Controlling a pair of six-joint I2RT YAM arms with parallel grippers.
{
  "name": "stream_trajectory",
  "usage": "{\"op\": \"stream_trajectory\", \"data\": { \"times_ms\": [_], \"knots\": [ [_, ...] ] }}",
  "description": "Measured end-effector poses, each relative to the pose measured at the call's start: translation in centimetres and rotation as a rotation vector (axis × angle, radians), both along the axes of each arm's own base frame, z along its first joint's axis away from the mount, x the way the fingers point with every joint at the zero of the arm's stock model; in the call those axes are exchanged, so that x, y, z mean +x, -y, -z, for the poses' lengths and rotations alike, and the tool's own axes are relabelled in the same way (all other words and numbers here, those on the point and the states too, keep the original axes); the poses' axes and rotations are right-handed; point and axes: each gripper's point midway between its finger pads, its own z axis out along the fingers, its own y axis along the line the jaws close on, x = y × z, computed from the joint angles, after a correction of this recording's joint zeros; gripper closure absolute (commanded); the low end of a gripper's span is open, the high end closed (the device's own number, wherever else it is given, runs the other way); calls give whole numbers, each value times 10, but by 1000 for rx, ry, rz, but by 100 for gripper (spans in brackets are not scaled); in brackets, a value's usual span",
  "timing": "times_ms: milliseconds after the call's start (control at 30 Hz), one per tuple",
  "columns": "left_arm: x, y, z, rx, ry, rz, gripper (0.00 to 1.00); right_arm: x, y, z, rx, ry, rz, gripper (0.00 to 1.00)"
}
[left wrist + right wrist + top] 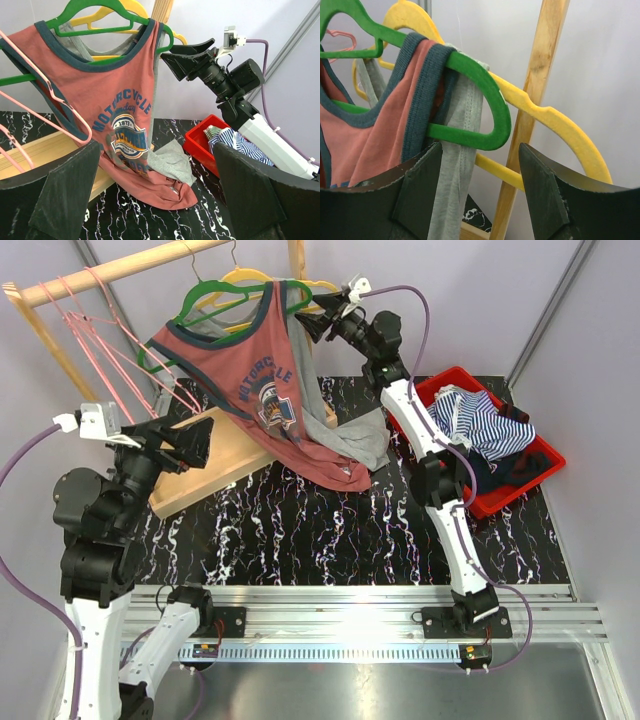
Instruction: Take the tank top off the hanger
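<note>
Red bin [520, 488] near tank top [240, 370], outside right wrist view

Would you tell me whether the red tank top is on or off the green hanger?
On: the tank top hangs with its strap looped over the green hanger.

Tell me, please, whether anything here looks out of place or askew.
Yes. The red tank top on the green hanger hangs so low that its hem lies crumpled on the table. The gray garment behind it also pools there. Nothing looks torn or spilled.
</note>
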Motion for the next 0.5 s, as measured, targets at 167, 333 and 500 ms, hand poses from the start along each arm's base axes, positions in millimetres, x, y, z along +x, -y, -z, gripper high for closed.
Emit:
{"op": "stream_trajectory", "data": {
  "times_ms": [167,333,500],
  "knots": [
    [3,1,2,-5,-11,2,1,2,-2,7,-4,-1,-5,29],
    [5,2,3,-8,-17,6,1,-3,-4,0,2,46,-26,30],
    [7,2,4,-9,-22,7,1,-10,-5,-9,12,90,-44,30]
  ]
}}
